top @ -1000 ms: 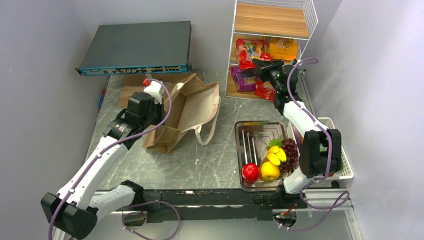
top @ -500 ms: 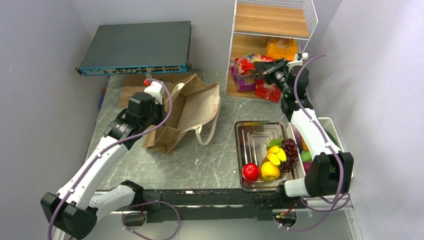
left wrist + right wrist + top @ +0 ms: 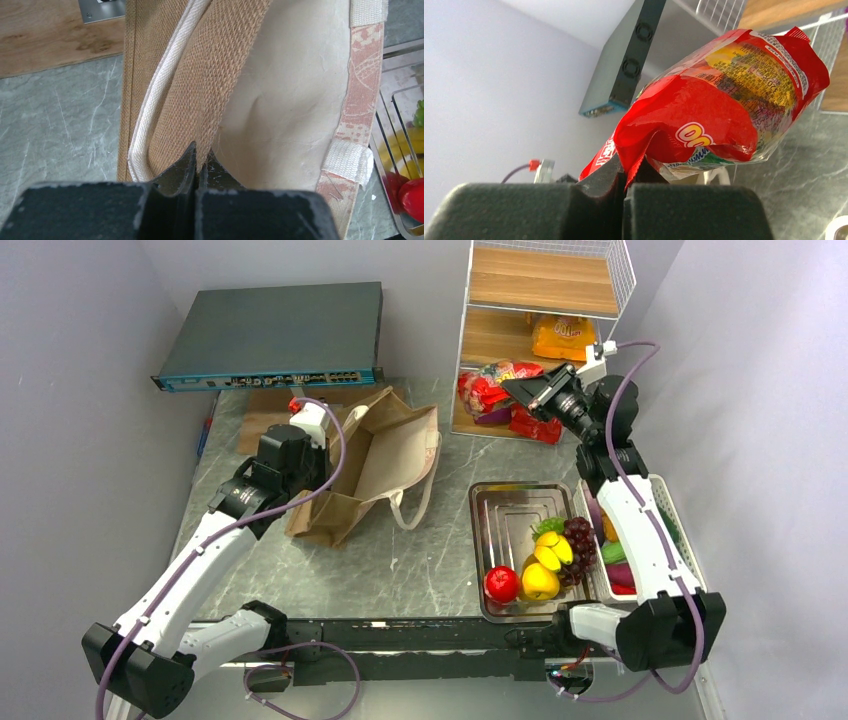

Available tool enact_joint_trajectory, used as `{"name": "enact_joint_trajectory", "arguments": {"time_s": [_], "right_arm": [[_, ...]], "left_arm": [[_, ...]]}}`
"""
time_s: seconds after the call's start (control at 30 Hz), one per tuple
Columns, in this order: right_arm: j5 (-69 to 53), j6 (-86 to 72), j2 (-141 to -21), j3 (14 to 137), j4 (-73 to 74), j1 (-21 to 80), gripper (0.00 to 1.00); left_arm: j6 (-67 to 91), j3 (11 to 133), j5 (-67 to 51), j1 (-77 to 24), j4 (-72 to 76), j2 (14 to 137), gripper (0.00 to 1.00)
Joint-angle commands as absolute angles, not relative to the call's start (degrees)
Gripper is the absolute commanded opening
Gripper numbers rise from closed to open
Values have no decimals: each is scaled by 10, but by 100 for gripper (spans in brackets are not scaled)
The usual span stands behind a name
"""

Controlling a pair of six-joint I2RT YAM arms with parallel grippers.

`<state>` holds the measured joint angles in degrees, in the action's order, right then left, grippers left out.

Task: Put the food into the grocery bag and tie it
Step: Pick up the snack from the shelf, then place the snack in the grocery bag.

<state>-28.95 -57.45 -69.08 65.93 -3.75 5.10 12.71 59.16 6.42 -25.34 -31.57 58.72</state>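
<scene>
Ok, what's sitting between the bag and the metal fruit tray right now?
Nothing but bare tabletop, apart from the white handle of the bag drooping toward the tray. The top view shows it.

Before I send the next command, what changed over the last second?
The right claw, shut on the red snack packet, has drawn it out of the shelf rack toward the near side. Nothing was let go. The left claw stays pinched on the grocery bag rim; bag and fruit tray unmoved.
</scene>
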Motion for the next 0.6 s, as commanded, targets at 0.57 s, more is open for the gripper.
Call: {"name": "enact_joint_trajectory", "arguments": {"time_s": [0.57], "right_arm": [[-354,-535,-704,743,-52,234,0]], "left_arm": [[114,607,87,-265,-306,584,0]]}}
